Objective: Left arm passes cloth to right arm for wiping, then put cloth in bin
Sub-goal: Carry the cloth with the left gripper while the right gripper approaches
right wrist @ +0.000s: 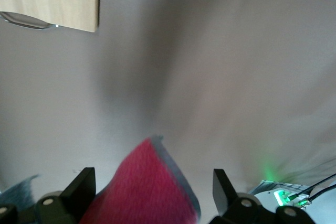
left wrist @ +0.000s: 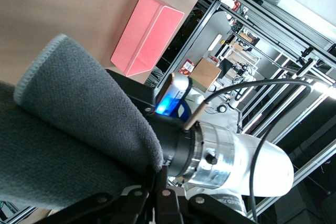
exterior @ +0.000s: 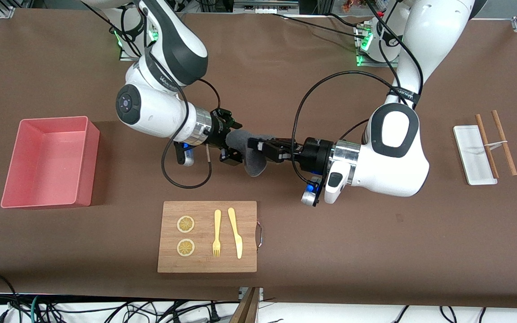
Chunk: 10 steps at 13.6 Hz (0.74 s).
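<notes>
Both arms meet in the air over the middle of the desk (exterior: pixel 375 251), above the bare brown surface between the robot bases and the wooden board (exterior: pixel 207 236). The left arm (exterior: pixel 388 152) reaches in from its own end and its gripper (exterior: pixel 255 147) has its jaws clamped on the cloth (exterior: pixel 249 154), which hangs as a dark grey fold between the two grippers and droops a little below them. The right arm (exterior: pixel 159 107) comes in from its side, and its gripper (exterior: pixel 231 146) has its jaws spread apart, one on each side of the cloth; in the right wrist view the magenta-red face of the cloth (right wrist: pixel 149 187) sits in the gap between the two black fingers (right wrist: pixel 81 187), touching neither clearly. In the left wrist view the grey face of the cloth (left wrist: pixel 79 124) fills the lower left of the picture, with the right arm's wrist just past it.

The bin (exterior: pixel 50 162) stands on the desk toward the right arm's end, well apart from the cloth. On the board lie two lemon slices (exterior: pixel 186 224), a fork (exterior: pixel 216 233) and a knife (exterior: pixel 235 232). A white tray (exterior: pixel 469 154) and two wooden sticks (exterior: pixel 496 143) lie toward the left arm's end
</notes>
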Available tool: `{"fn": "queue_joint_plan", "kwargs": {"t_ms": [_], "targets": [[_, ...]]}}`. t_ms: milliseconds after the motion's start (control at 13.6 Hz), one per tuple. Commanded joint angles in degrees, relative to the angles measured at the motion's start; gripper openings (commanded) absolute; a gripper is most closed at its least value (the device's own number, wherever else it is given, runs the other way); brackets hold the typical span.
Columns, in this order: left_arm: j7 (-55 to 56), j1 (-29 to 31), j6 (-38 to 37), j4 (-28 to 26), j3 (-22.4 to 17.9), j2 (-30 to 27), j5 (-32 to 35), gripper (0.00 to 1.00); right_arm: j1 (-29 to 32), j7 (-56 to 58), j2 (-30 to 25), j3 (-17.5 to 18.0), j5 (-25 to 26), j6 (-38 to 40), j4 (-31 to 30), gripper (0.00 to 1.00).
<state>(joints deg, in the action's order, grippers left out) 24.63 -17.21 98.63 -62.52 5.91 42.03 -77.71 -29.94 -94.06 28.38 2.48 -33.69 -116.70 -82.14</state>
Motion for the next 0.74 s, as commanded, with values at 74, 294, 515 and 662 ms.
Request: {"fn": "queue_joint_plan", "kwargs": {"t_ms": [74, 294, 515, 662], "targets": [[2.35, -0.11, 0.42, 0.39, -0.28, 0.07, -1.66, 0.0, -0.21, -0.6, 0.01, -0.28, -2.87, -0.02, 0.14, 0.06], [2.35, -0.02, 0.42, 0.39, -0.28, 0.07, -1.66, 0.0, 0.05, -0.34, -0.17, -0.37, -2.79, 0.07, 0.4, 0.0], [2.35, 0.24, 0.34, 0.39, -0.28, 0.07, -1.57, 0.0, 0.14, -0.33, -0.25, -0.55, -2.79, 0.24, 0.84, 0.0], [2.18, 0.33, 0.34, 0.39, -0.28, -0.02, -1.22, 0.0, 0.14, -0.34, -0.34, -0.55, -2.7, 0.24, 0.84, 0.0]]}}
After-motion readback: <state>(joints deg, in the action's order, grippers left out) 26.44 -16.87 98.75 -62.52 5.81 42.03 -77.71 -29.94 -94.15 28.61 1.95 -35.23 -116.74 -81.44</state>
